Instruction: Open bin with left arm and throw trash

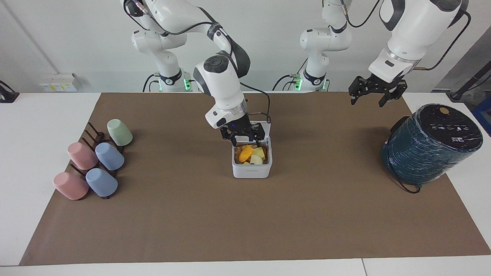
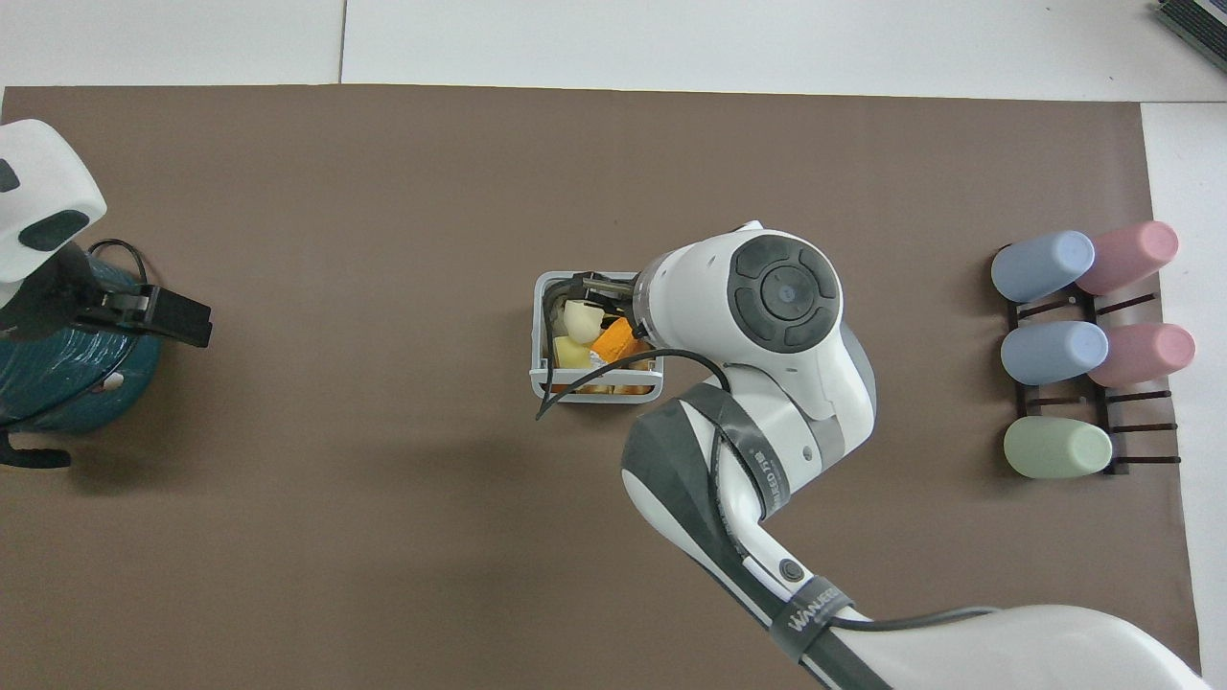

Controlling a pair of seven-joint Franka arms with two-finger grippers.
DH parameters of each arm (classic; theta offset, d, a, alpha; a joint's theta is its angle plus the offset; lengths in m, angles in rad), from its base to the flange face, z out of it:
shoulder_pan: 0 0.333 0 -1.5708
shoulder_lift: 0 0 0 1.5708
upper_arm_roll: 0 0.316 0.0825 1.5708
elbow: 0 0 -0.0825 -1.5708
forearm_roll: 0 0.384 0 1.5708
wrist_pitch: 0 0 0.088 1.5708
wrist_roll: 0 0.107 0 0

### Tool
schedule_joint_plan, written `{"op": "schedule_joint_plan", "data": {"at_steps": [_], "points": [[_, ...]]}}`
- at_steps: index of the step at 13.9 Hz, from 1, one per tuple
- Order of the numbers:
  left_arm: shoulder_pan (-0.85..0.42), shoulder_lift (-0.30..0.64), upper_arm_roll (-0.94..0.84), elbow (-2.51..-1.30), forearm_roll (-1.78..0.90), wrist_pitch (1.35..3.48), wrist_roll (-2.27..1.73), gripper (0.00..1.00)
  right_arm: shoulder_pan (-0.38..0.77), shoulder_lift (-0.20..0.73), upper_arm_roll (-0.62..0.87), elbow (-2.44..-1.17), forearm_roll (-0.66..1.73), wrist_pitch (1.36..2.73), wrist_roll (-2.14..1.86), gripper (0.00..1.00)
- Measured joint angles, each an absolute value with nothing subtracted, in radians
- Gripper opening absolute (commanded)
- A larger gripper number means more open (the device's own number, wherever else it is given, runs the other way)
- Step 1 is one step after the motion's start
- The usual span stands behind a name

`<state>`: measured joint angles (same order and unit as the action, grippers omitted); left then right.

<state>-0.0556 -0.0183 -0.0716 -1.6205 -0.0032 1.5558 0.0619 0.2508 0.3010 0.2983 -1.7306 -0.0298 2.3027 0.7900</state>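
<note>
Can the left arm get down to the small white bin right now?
Probably not: the right claw hangs open just over the small white square bin, its arm covering part of the open top. The left claw is open, up over the brown mat.

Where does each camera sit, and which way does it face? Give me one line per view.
Facing view: high across the table, looking at the robots; both arms show, right gripper over the bin, left gripper raised by the teal cylinder.
Overhead view: above the robots' end, looking steeply down and forward; the right arm's wrist covers part of the bin.
Shared: bin, cylinder, cups, turned half a turn.
</note>
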Motion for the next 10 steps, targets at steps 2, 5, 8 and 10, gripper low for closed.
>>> {"op": "schedule_joint_plan", "data": {"at_steps": [2,5,8,10], "points": [[-0.055,-0.030,-0.071,-1.645,-0.003,1.574,0.062,1.00,0.206,0.279,0.296,-1.723,-0.103,2.292,0.777,1.00],[-0.054,-0.038,-0.071,-1.660,-0.003,1.614,0.062,1.00,0.109,0.224,0.293,-1.715,-0.150,2.226,0.651,1.00],[-0.053,-0.042,-0.071,-1.680,-0.003,1.650,0.062,1.00,-0.003,0.136,0.291,-1.709,-0.150,2.088,0.494,1.00],[-0.052,-0.043,-0.071,-1.681,-0.003,1.652,0.057,1.00,-0.046,0.077,0.291,-1.708,-0.150,1.996,0.448,1.00]]}}
